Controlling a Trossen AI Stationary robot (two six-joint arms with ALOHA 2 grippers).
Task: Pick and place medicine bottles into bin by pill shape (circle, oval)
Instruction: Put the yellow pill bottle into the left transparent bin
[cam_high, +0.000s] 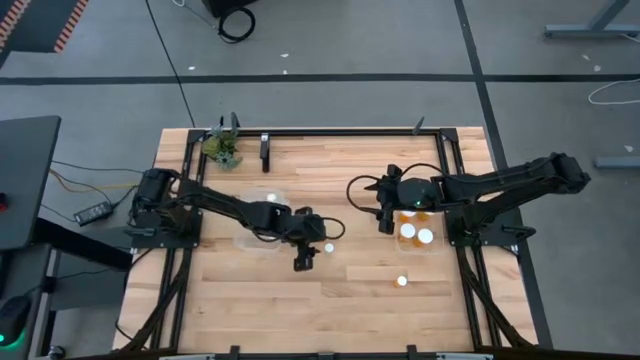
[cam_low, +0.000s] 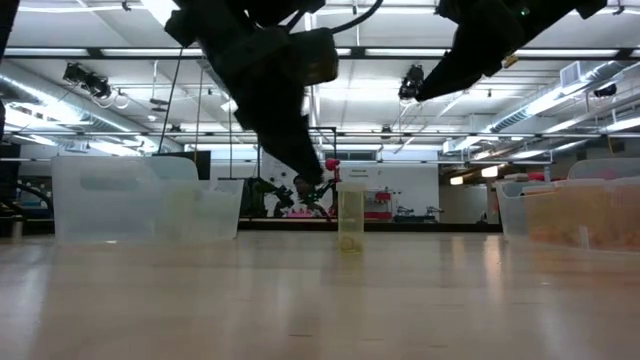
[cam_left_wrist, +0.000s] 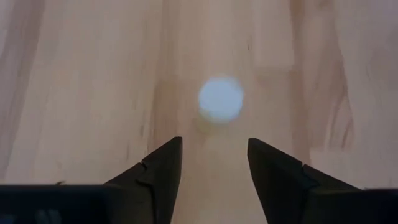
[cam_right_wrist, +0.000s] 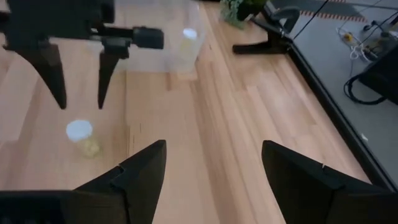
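Far left on the pale wooden table (cam_high: 250, 300): a small green plant (cam_high: 224, 148) at the far edge, beside a dark upright stand (cam_high: 265, 151). Near it, toward the middle left, a clear plastic bin (cam_high: 262, 215) with one white-capped bottle (cam_high: 270, 196) inside; same bin seen as a translucent box (cam_low: 140, 200) at the left of the low view.

Reaching from the left edge toward the table's middle, the left gripper (cam_high: 304, 262), raised above the wood, fingers (cam_left_wrist: 160, 171) spread apart and holding nothing. Just right of it, standing upright on the table and not touched, a small bottle with a white cap and pale yellowish clear body (cam_high: 328, 247); cap showing as a white disc (cam_left_wrist: 220, 99) beyond the fingertips in the left wrist view, whole bottle (cam_low: 350, 220) upright at the middle of the low view, and again (cam_right_wrist: 81, 134) below the left gripper (cam_right_wrist: 81, 93) in the right wrist view.

Right of middle, the right gripper (cam_high: 384, 222), hovering at the left edge of a second clear bin (cam_high: 415, 240), fingers (cam_right_wrist: 140, 174) wide apart, empty. Inside that bin, amber-orange bottles with white caps (cam_high: 417, 235). Nearer and slightly left, alone on the wood, one more white-capped amber bottle (cam_high: 402, 281).

No label text or brand legible on any bottle or bin.
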